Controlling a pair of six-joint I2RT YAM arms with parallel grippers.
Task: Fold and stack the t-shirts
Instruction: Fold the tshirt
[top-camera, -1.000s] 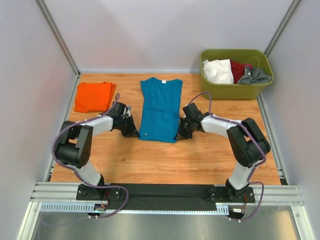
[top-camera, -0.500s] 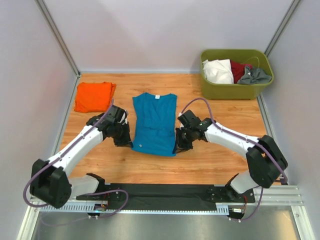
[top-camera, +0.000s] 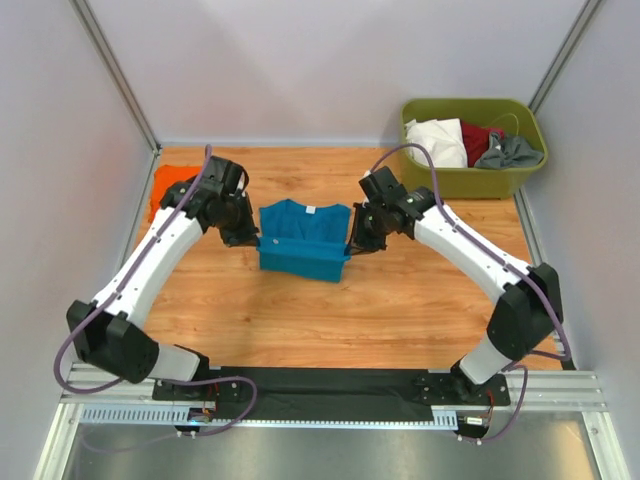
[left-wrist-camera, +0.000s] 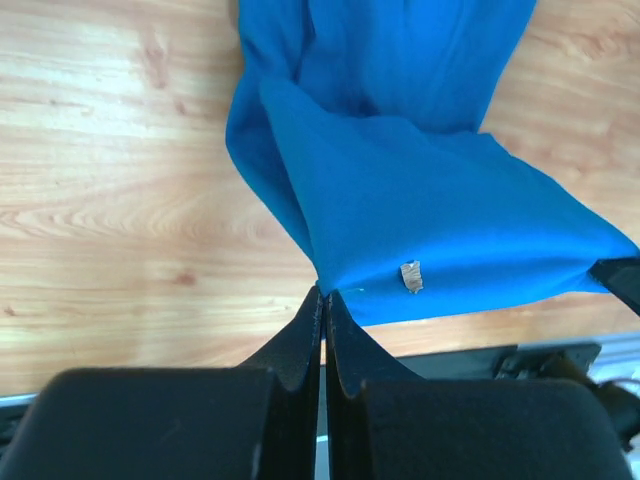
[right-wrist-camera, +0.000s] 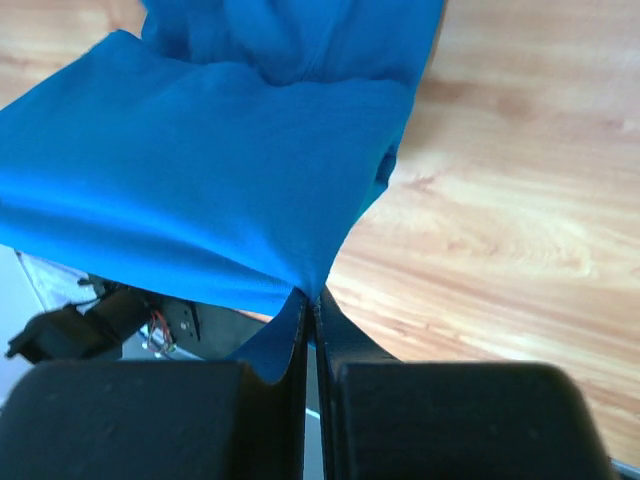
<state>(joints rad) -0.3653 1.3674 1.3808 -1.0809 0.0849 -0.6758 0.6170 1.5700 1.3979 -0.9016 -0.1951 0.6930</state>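
Teal-blue t-shirt (top-camera: 303, 240): mid-table, between arms, collar end flat, hem end raised and doubled over it.
Left claw (top-camera: 252, 240): pinched tight on left hem corner. Right claw (top-camera: 352, 245): same on right corner.
Orange t-shirt (top-camera: 165, 190): far-left of table (top-camera: 420, 300), looks folded, partly hidden by left arm.
Judgement: roughly halfway. One shirt done, second mid-fold. Outstanding: lay hem down, release, stack teal on orange.
Green tub (top-camera: 470, 180): holds further cloth, untouched.
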